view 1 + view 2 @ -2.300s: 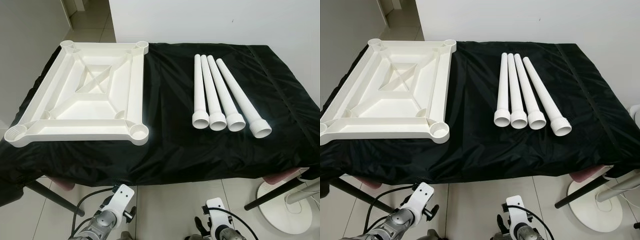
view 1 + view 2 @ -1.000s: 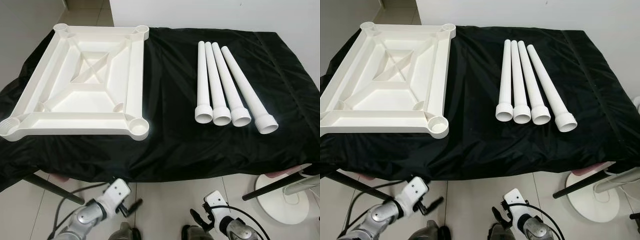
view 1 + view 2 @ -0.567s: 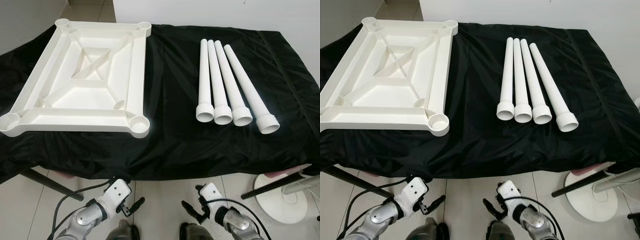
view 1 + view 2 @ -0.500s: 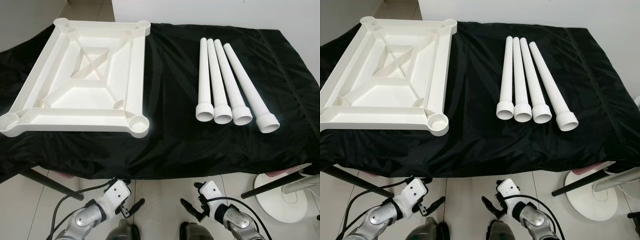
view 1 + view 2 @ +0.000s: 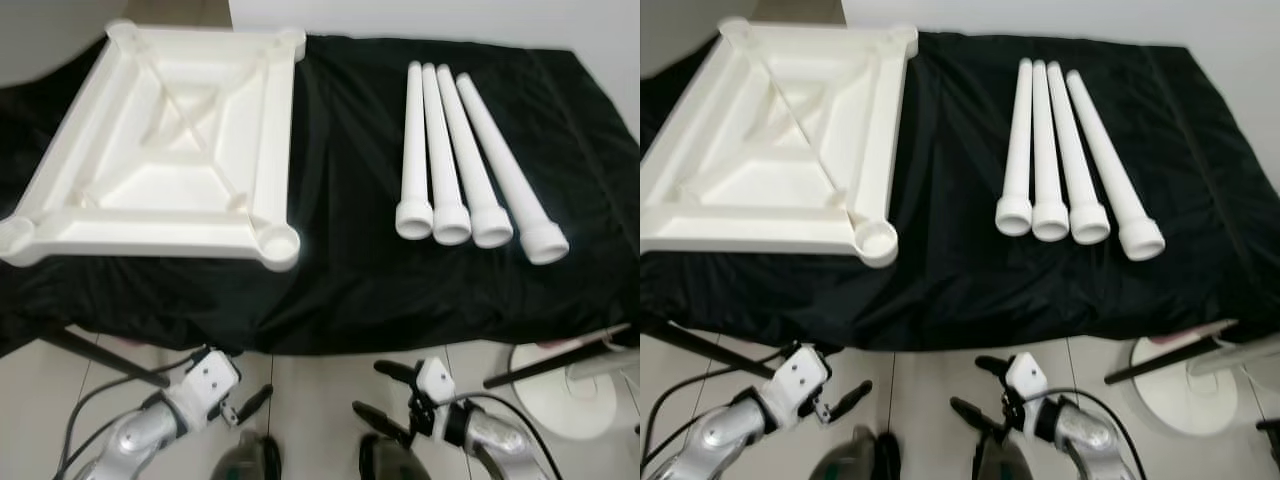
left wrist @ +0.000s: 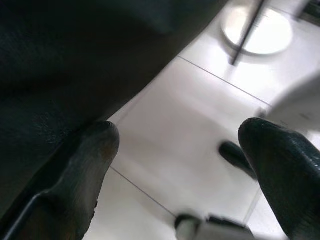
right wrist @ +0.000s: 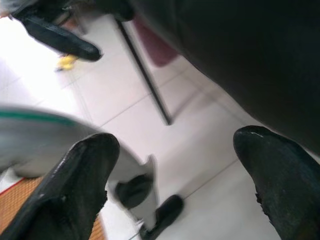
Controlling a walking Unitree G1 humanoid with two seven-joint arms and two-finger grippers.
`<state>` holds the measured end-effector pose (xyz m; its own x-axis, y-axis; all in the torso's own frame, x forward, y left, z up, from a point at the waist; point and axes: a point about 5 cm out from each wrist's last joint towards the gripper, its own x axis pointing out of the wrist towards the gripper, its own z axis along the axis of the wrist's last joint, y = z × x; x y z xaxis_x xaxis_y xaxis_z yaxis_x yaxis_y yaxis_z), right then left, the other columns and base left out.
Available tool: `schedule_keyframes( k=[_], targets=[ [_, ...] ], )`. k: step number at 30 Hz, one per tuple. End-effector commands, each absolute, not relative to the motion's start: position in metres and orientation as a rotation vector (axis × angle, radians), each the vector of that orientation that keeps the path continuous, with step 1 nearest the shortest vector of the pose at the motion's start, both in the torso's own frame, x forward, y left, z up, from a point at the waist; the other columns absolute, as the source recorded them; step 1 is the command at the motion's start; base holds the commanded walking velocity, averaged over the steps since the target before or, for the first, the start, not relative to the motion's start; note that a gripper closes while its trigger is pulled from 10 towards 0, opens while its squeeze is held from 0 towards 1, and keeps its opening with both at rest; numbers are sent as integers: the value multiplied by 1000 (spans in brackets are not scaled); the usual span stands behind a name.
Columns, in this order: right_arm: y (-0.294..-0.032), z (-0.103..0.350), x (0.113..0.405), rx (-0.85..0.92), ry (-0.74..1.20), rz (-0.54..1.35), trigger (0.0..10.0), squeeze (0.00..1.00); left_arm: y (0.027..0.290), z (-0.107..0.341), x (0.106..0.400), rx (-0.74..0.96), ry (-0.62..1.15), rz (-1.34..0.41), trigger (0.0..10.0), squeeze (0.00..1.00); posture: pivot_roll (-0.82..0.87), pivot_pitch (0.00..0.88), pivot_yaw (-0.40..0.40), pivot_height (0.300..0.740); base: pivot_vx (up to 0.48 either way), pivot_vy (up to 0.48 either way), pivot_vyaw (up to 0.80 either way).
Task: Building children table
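No writing, label, brand, number or sign is showing legibly anywhere in these views.
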<state>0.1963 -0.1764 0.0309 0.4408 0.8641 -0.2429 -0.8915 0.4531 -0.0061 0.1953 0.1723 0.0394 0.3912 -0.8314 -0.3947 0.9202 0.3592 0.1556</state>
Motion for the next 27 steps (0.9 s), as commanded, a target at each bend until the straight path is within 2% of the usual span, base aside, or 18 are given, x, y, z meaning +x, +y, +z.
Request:
schedule_keyframes(
  k=[1,4,6,8,10,13,14,15,17,20,27],
  targets=[
    [-174,41,186,-118,236,1205,10000,0,165,47,165,334,368,-1555,10000,0,-30,215,57,740,0,0,0],
    [-175,46,182,-120,247,1248,10000,0,166,52,162,336,382,-1576,10000,0,-30,215,57,740,0,0,0],
    [-183,58,171,-124,297,1363,10000,0,168,69,154,313,411,-1623,10000,0,-25,221,56,740,0,0,0],
    [-187,65,168,-125,306,1401,10000,0,168,77,151,303,413,-1640,10000,0,-18,226,53,740,0,0,0],
    [-187,65,168,-125,306,1401,10000,0,168,77,151,303,413,-1640,10000,0,-18,226,53,740,0,0,0],
    [-191,87,172,-108,280,1431,10000,0,166,100,155,277,374,-1642,10000,0,-15,224,51,740,0,0,0],
    [-190,112,188,-104,180,1371,10000,0,162,122,170,259,309,-1582,10000,0,-15,221,45,740,0,0,0],
    [-190,112,188,-104,180,1371,10000,0,162,122,170,259,309,-1582,10000,0,-15,221,45,740,0,0,0],
    [-189,135,212,-121,44,1264,10000,0,160,139,193,278,207,-1493,10000,0,-17,211,40,740,0,0,0],
    [-189,157,233,-136,-76,1155,10000,0,161,158,221,288,105,-1412,10000,0,-24,194,35,740,0,0,0],
    [-188,176,250,-96,-171,1064,10000,0,163,181,252,276,18,-1280,10000,0,-42,145,30,740,0,0,0]
  ],
)
